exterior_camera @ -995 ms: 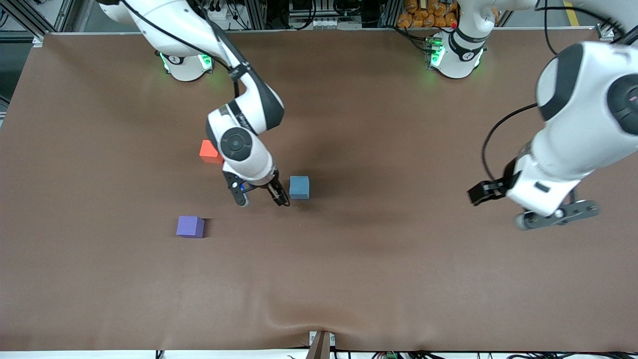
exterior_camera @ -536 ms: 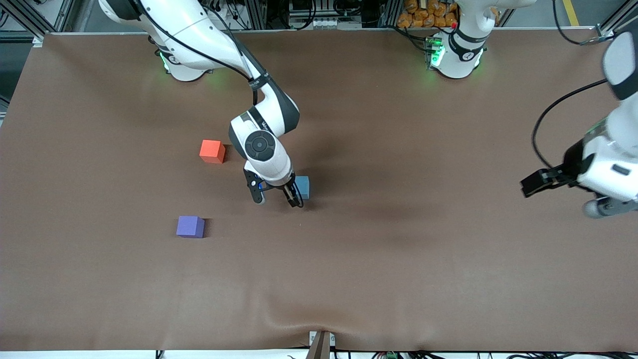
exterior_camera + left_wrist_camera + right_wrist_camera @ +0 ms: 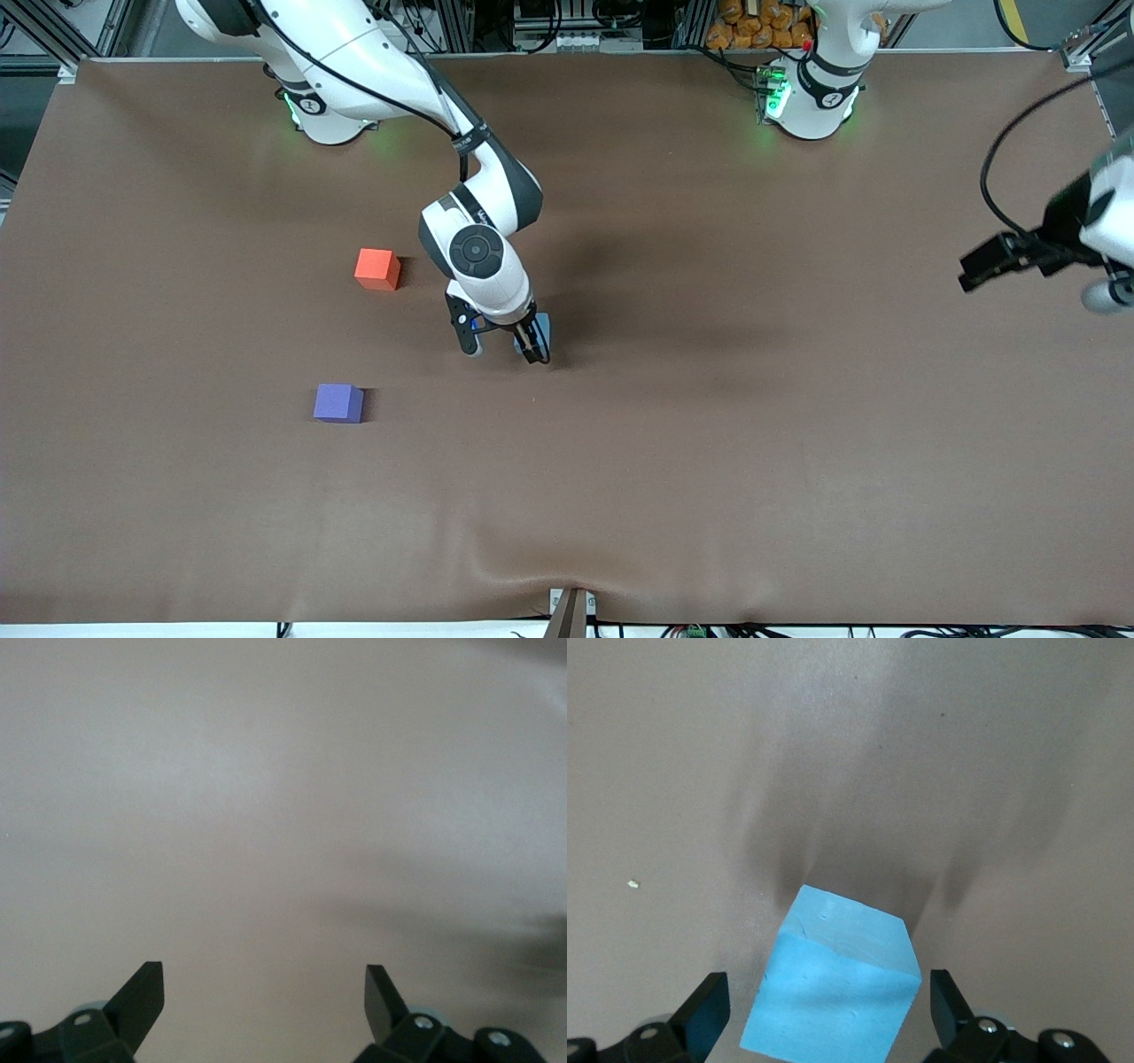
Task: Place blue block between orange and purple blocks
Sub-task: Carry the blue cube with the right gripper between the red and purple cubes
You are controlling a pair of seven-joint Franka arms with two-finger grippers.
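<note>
The blue block (image 3: 543,325) sits mid-table, mostly covered by my right gripper (image 3: 503,348). In the right wrist view the blue block (image 3: 842,961) stands between the open fingers of the right gripper (image 3: 827,988), turned at an angle to them, with a gap on each side. The orange block (image 3: 376,268) lies toward the right arm's end, farther from the front camera. The purple block (image 3: 338,403) lies nearer to the camera, also toward that end. My left gripper (image 3: 264,979) hangs open over bare table at the left arm's end and holds nothing.
The table cover (image 3: 709,461) is brown. A small pale speck (image 3: 633,883) lies on the cover by the blue block.
The right gripper has slid toward the left arm's end and now straddles the blue block. The left arm has drawn away toward its end of the table. No block has moved.
</note>
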